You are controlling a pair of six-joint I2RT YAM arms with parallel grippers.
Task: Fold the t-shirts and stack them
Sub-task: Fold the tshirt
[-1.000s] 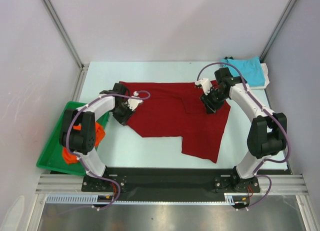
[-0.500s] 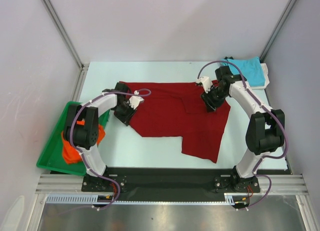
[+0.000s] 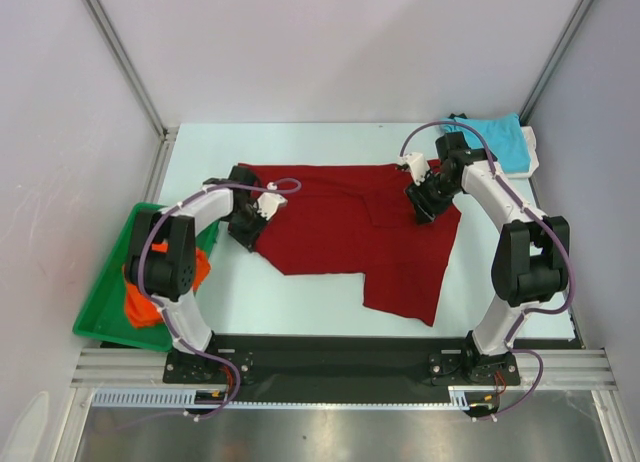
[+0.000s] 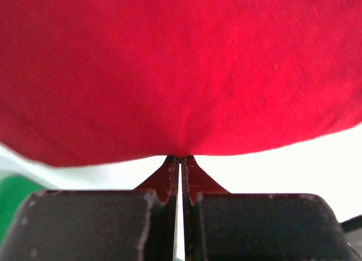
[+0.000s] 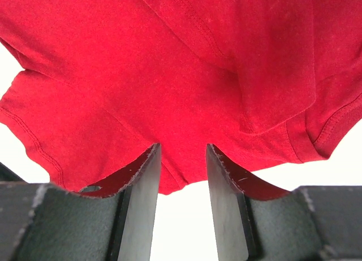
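Nearest, at the left, an orange shirt (image 3: 140, 310) lies bunched in a green tray (image 3: 98, 320). Mid-table, a dark red shirt (image 3: 340, 232) lies spread flat. The left gripper (image 4: 180, 160) is clamped shut on its left edge. The right gripper (image 5: 182, 153) sits at its right side, jaws apart above the cloth, not pinching. Farthest, a turquoise shirt (image 3: 495, 140) lies in the right corner. Folding the red shirt seems barely begun; next, the right jaws probably must close before both arms lift.
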